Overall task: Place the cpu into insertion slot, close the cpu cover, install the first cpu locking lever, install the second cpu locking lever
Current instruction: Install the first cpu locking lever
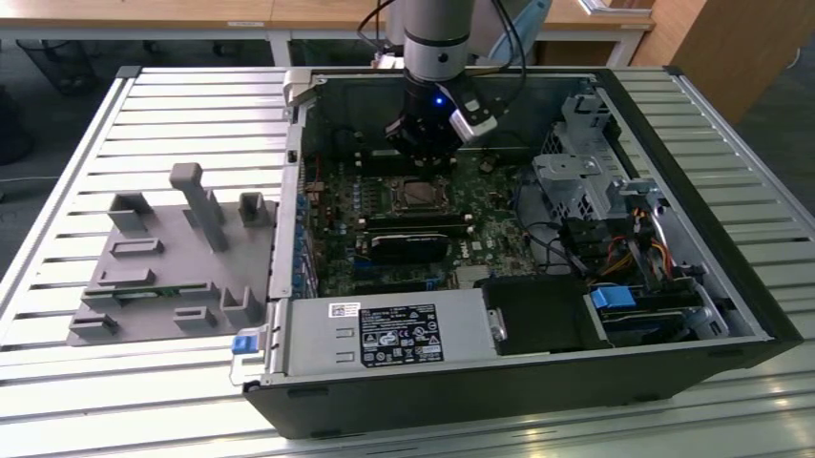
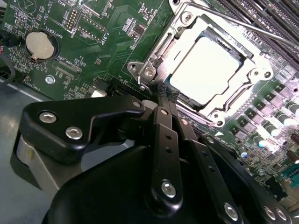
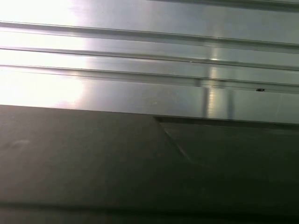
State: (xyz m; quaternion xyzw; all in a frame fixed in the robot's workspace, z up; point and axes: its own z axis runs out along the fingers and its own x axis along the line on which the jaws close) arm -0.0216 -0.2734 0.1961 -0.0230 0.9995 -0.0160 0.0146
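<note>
1 sq silver cpu (image 2: 205,70), shiny metal cpu cover (image 2: 161,49)

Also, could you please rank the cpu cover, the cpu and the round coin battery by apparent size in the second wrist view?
Largest: the cpu cover.
Next: the cpu, seen inside the cover's cut-out.
Smallest: the coin battery.

Open room above insertion slot (image 1: 417,196); memory slots flank it.

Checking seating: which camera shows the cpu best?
The second wrist view: the cpu lies close, bright inside the cpu cover. In the exterior view it is small under the arm. The first wrist view faces ribbed metal.
</note>
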